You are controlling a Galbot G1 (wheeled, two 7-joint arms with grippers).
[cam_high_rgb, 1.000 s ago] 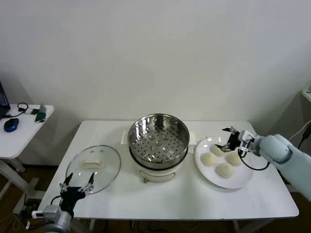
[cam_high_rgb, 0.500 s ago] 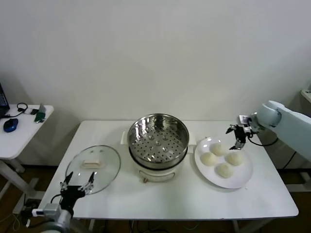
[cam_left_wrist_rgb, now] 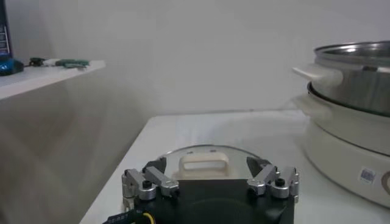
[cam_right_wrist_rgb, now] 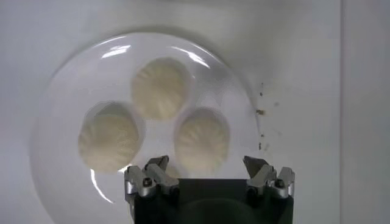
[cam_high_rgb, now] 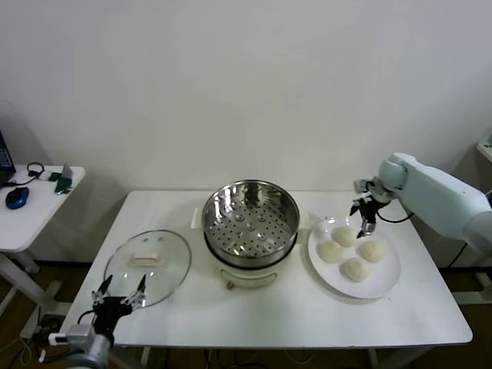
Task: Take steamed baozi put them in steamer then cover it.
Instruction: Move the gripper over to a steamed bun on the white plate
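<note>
My right gripper [cam_high_rgb: 364, 216] hangs spread wide, empty, directly above the steamed baozi [cam_right_wrist_rgb: 157, 87] on the plate [cam_high_rgb: 384, 283].

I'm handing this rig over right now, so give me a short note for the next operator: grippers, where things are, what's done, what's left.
Right gripper: open, empty, above the far edge of the white plate.
Left gripper: open, empty, parked at the near table edge by the cover.
Baozi: all four on the plate.
Steamer: empty, uncovered, mid-table.
Cover: flat on the table, left of the steamer.
Done: nothing loaded.
Left: move four baozi into the steamer, then cover it.
</note>
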